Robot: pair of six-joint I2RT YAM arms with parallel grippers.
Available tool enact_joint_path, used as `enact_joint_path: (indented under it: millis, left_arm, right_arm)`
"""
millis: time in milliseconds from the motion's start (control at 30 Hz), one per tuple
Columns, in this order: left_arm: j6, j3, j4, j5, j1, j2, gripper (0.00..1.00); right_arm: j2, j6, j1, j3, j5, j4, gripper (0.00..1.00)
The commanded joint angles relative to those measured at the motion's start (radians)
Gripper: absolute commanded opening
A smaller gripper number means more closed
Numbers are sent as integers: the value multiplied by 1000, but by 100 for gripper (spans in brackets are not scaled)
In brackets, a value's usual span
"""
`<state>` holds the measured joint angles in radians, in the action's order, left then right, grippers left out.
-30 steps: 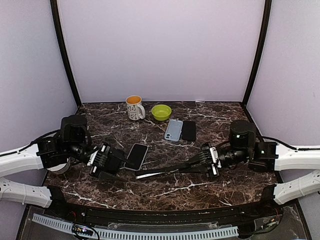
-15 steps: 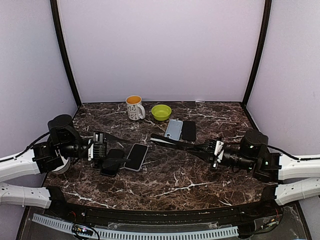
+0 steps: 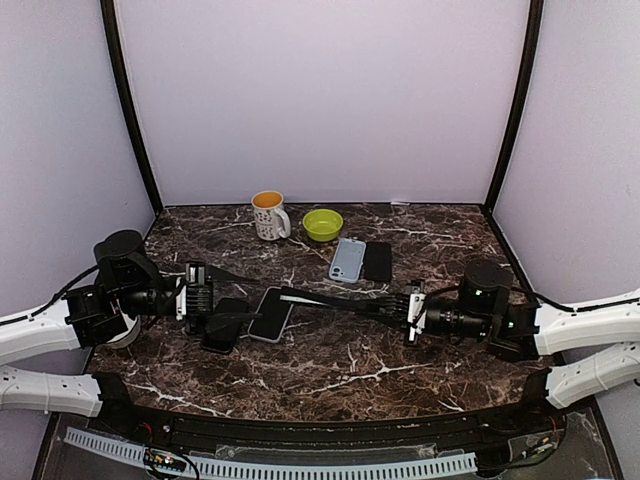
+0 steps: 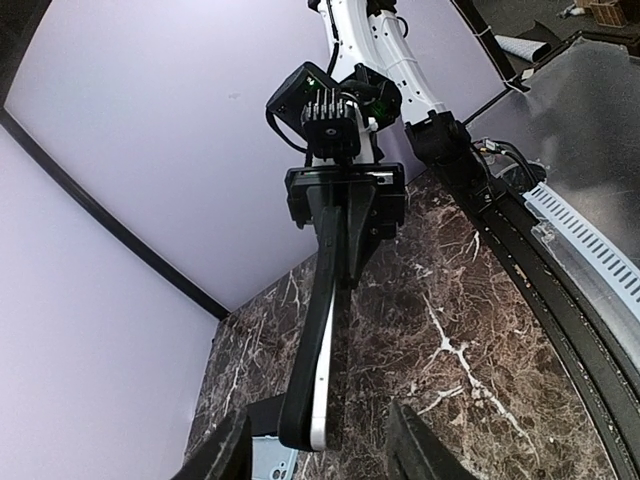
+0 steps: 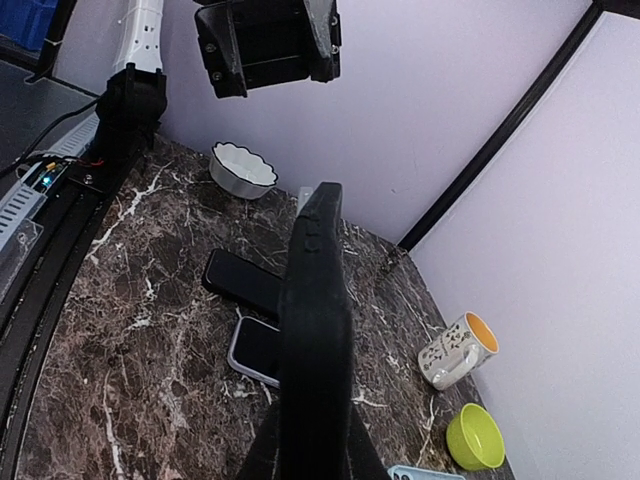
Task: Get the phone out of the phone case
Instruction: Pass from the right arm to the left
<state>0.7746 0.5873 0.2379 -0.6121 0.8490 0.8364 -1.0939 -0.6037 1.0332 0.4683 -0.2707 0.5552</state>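
Because a case can only be peeled off something that cannot slide away, the right end effector (image 4: 345, 205) carries the cased phone (image 4: 322, 330) clear of the worktop (image 3: 380, 370). It holds the phone on edge and roughly level, with its jaws pressed together on one short end. The rest of the length juts free towards the other arm. This reads as a deliberate presentation: one arm anchors, the other gets an exposed end to work on.

A pale rim shows along the dark shell in the left wrist view, so the phone appears to sit inside its black case, and the separation is not yet done.

The left end effector (image 4: 320, 415) meets it head-on with its fingers (image 4: 228, 455) spread, one on each side of the free end, and a gap shows on both sides. It pinches nothing, though I cannot tell whether a pad brushes the case.

Below the held phone, between the two end effectors, a second phone (image 3: 272, 313) lies flat. A black slab (image 5: 240, 282) lies just beside it, on the left end effector's side; I cannot tell if it is a phone or a case.

Beyond the right end effector's fingertips lies a light blue phone case (image 3: 347, 258), with a black handset-sized piece (image 3: 377, 262) just beside it. Farthest off stand a white mug (image 3: 268, 214) and a green bowl (image 3: 322, 224).
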Motion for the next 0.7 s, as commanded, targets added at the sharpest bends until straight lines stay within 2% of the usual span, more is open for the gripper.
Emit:
enact_joint_path:
  millis: [0, 267, 433, 667]
  left_arm:
    - [2, -16, 16, -16, -3, -23, 47]
    - [36, -6, -33, -15, -4, 4, 36]
    - [38, -13, -22, 8, -2, 0, 35]
    - [28, -5, -44, -61, -4, 9, 32]
  right_arm:
    - [-13, -24, -7, 68, -79, 171, 0]
    - [-23, 8, -9, 69, -127, 226, 0]
    - [-4, 22, -9, 67, -150, 219, 0]
    - [-5, 41, -9, 73, -169, 218, 0]
